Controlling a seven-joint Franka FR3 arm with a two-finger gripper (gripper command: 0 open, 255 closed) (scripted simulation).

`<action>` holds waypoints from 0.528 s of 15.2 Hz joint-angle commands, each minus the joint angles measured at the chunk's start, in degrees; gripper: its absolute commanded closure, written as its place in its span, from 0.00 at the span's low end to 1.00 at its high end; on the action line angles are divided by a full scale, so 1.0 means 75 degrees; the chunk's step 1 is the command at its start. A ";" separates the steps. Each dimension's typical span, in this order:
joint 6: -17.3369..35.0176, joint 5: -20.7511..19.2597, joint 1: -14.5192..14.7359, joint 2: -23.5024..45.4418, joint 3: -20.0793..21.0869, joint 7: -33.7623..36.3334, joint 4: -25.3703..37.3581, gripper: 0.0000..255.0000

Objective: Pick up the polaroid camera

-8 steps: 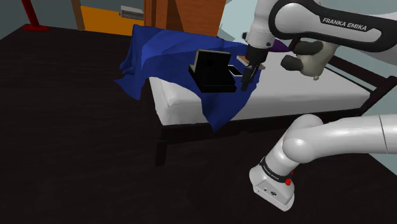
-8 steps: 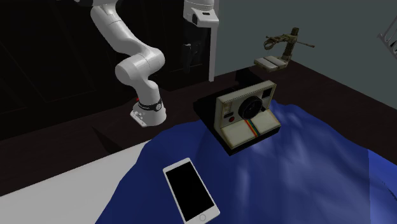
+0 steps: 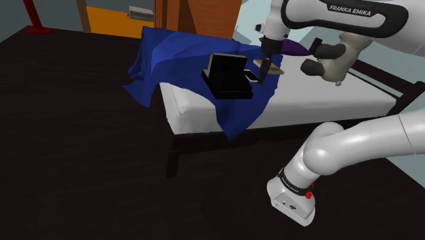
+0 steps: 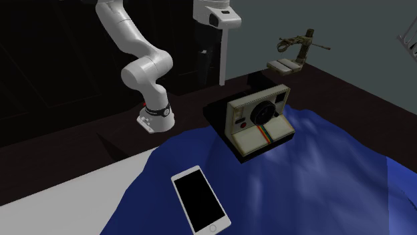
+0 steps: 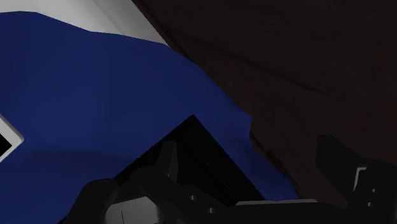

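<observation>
The polaroid camera [image 4: 259,120] is cream with a rainbow stripe and a black base, and it stands upright on the blue blanket [image 4: 321,180]. From behind, in the shoulder view, the polaroid camera [image 3: 228,75] looks black. My gripper [image 3: 263,69] hangs just beside it, on the shoulder view's right, a little above the blanket and pointing down. In the wrist view the gripper [image 5: 216,175] is open, its fingers [image 5: 356,175] wide apart, with the camera's black body [image 5: 191,149] low between them and untouched.
A white-framed phone [image 4: 199,199] lies flat on the blanket near the camera. The blanket drapes over a white mattress [image 3: 327,95] on a dark bed frame [image 3: 204,143]. Dark floor [image 3: 75,136] surrounds the bed. A small stand with a branch-like object [image 4: 297,50] sits behind the camera.
The gripper has risen a little and shifted slightly toward the camera's top edge. The camera and phone have not moved.
</observation>
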 commanded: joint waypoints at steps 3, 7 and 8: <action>0.0296 -0.0204 0.0213 0.0847 -0.0661 -0.1595 0.0812 0.00; 0.0480 -0.0143 0.0458 0.1857 -0.1237 -0.3141 0.1863 0.00; 0.0504 -0.0088 0.0517 0.2126 -0.1368 -0.3531 0.2157 0.00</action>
